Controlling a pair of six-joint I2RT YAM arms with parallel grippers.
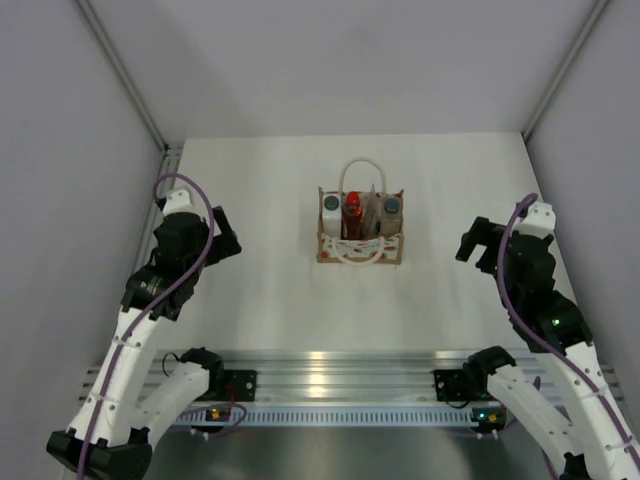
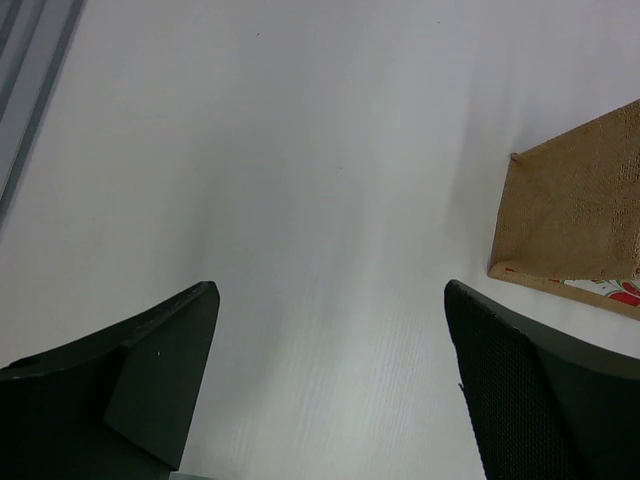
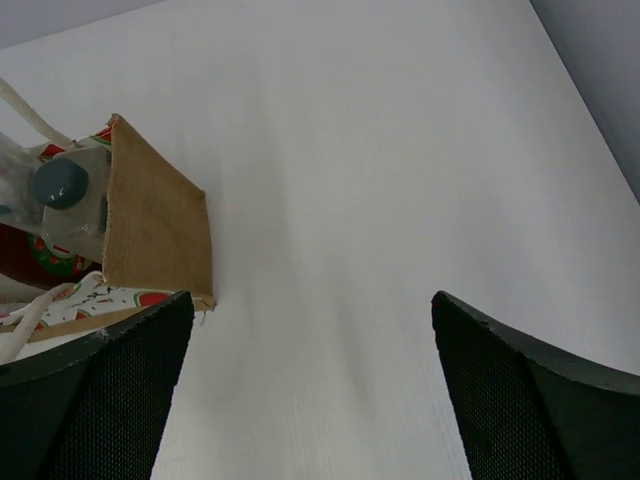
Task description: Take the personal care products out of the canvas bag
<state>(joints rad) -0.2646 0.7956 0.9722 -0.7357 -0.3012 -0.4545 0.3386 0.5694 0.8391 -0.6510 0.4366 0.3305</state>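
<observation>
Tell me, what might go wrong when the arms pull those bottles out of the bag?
1. The red bottle stands wedged between others in the canvas bag; pulling it could lift the bag, since the left tool and right tool are both open and away from it.
2. The rope handles loop around the opening; a finger might snag one.
3. The grey-capped bottle presses against the bag's side wall, leaving fingers little room.

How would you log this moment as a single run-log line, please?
stage: nothing removed yet | left gripper: open, empty | right gripper: open, empty | canvas bag: upright | red bottle: inside bag
</observation>
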